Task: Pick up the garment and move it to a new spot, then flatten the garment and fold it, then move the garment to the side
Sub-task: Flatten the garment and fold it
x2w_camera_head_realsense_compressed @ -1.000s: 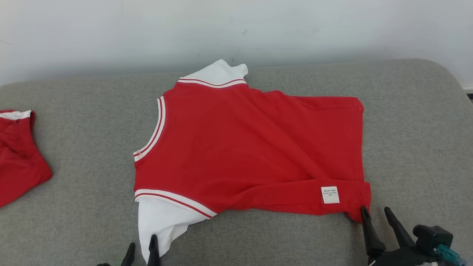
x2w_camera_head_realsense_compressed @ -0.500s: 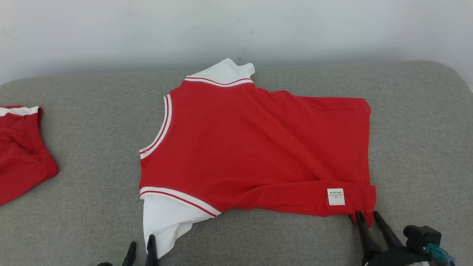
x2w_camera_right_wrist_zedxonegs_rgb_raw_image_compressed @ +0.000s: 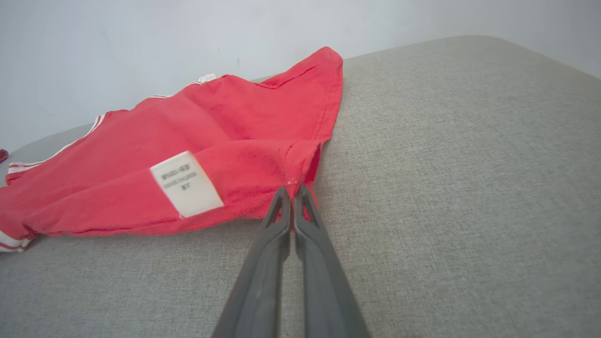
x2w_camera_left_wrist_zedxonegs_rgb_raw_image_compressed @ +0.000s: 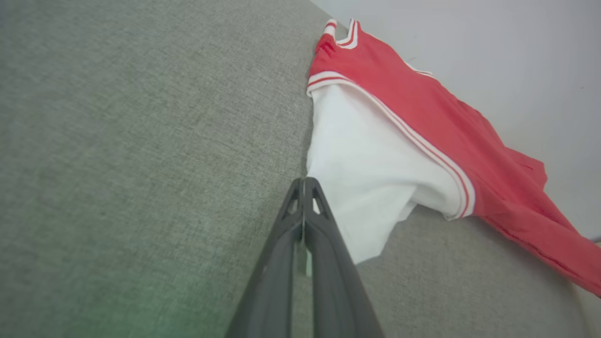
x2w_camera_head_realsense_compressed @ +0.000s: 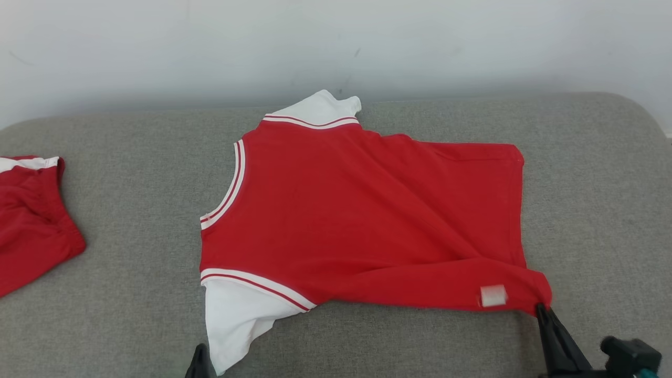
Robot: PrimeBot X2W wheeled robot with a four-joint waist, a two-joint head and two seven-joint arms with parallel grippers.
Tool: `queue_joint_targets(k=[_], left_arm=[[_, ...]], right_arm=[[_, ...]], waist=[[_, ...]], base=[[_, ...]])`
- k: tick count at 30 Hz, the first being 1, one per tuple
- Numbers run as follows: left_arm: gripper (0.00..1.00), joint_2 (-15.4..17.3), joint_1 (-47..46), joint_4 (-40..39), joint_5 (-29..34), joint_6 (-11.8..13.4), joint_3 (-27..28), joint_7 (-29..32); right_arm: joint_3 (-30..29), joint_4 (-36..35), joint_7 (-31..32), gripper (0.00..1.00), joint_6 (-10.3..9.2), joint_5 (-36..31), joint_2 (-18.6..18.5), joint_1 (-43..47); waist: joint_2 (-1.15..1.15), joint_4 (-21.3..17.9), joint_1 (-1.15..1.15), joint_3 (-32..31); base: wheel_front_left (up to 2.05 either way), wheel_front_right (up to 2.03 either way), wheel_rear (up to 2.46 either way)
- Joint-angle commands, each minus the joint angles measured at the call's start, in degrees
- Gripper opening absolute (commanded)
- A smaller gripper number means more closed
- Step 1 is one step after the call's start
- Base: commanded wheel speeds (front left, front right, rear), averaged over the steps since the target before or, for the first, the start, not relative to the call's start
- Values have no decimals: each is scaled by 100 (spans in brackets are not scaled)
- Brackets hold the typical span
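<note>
The garment (x2w_camera_head_realsense_compressed: pixel 367 210) is a red top with white sleeves and striped trim, spread on the grey cushion (x2w_camera_head_realsense_compressed: pixel 131 173). My left gripper (x2w_camera_head_realsense_compressed: pixel 202 359) sits at the bottom edge of the head view, shut on the edge of the near white sleeve (x2w_camera_left_wrist_zedxonegs_rgb_raw_image_compressed: pixel 366 159); its tips (x2w_camera_left_wrist_zedxonegs_rgb_raw_image_compressed: pixel 303 180) meet at that sleeve's border. My right gripper (x2w_camera_head_realsense_compressed: pixel 541 311) is shut on the near right hem corner, which is bunched and raised a little. In the right wrist view the tips (x2w_camera_right_wrist_zedxonegs_rgb_raw_image_compressed: pixel 292 188) pinch the red hem next to the white label (x2w_camera_right_wrist_zedxonegs_rgb_raw_image_compressed: pixel 187 184).
A second red garment (x2w_camera_head_realsense_compressed: pixel 31 220) lies at the cushion's left edge. A pale wall (x2w_camera_head_realsense_compressed: pixel 336 47) runs right behind the cushion. Bare grey cushion stretches to the right of the hem (x2w_camera_right_wrist_zedxonegs_rgb_raw_image_compressed: pixel 469 164) and to the left of the sleeve (x2w_camera_left_wrist_zedxonegs_rgb_raw_image_compressed: pixel 141 141).
Both grippers have gone from open to shut. The right one took the hem corner and drew it toward the lower right, tilting the label. The camera shifted slightly.
</note>
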Motion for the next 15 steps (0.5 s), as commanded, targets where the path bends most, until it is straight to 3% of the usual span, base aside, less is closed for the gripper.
queue_joint_targets(k=[1,8,15], left_arm=[[0,1,116,-232,-35,9,50,-16],[0,68,161,-996,-126,9,85,28],[0,193,133,-1007,31,214,-34,338]], right_arm=[[-74,-184,-2,0,8,-28,-45,157],[-127,-626,-2,0,8,-10,-147,274],[46,-279,-1,0,8,171,-199,54]], waist=[[0,3,0,-10],[0,-73,0,2],[0,-88,0,34]], base=[[0,0,0],[0,0,0],[0,0,0]])
